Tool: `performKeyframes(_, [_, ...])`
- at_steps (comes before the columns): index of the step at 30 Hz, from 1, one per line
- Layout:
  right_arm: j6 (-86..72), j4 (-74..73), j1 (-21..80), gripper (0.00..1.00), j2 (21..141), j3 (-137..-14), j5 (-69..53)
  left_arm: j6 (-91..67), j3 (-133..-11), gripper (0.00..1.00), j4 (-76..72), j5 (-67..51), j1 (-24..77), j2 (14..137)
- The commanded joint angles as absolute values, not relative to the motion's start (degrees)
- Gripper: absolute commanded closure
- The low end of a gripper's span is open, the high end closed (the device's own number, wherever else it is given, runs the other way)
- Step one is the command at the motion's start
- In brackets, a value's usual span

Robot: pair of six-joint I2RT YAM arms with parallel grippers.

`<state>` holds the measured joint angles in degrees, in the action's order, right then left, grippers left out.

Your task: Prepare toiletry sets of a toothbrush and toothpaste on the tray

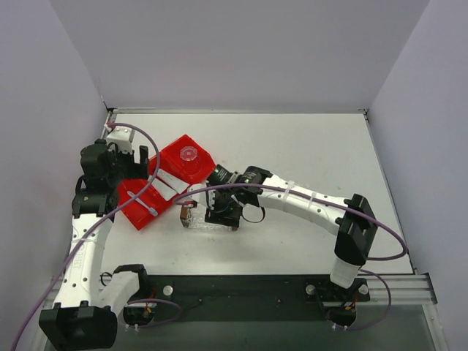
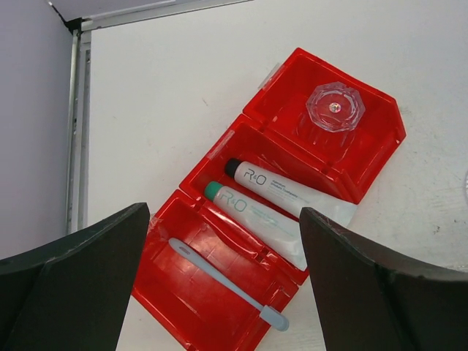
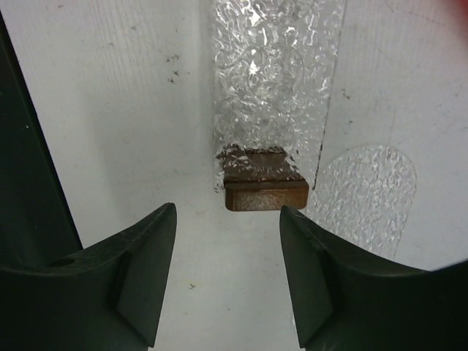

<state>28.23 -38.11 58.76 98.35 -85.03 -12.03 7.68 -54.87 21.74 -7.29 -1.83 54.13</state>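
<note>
The pale blue toothbrush (image 2: 223, 276) lies slantwise in the near compartment of a red bin (image 2: 168, 307). Two white toothpaste tubes lie side by side in the middle compartment, one black-capped (image 2: 281, 191), one green-capped (image 2: 256, 217). My left gripper (image 2: 225, 219) hovers open above the bin, touching nothing. My right gripper (image 3: 228, 219) is low over the table, open, with bare table between its fingers. Just beyond its tips is the brown end (image 3: 266, 191) of a clear rack. A flat clear textured sheet with a rounded edge (image 3: 369, 197), apparently the tray, lies beside that rack.
A clear faceted lid (image 2: 335, 107) sits in the bin's far compartment. From above, the red bin (image 1: 146, 219) is at the left under the left gripper (image 1: 139, 164), and the clear rack (image 1: 199, 217) lies just right of it under the right gripper (image 1: 221, 214). Walls close three sides.
</note>
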Motion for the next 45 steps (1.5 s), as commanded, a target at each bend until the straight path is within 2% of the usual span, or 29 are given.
performKeyframes(1, [29.18,-39.82,60.20,0.48,101.16,-88.41,-10.99,6.24,-55.90,0.05,22.15,-8.79,-4.48,53.26])
performKeyframes(10, [28.39,-36.65,61.00,0.56,106.26,-88.68,-7.83,5.45,-55.99,0.05,21.97,-10.90,-6.24,53.17])
performKeyframes(33, [27.95,-34.28,61.08,0.62,114.43,-89.47,-6.68,5.63,-54.84,0.05,21.09,-12.04,-7.30,52.82])
performKeyframes(36, [27.86,-34.10,61.08,0.65,115.13,-89.74,-6.16,5.63,-54.84,0.05,21.27,-12.30,-7.30,52.65])
performKeyframes(45, [27.42,-34.45,61.00,0.85,111.80,-89.03,-2.82,5.71,-54.84,0.05,21.36,-12.66,-7.47,52.29])
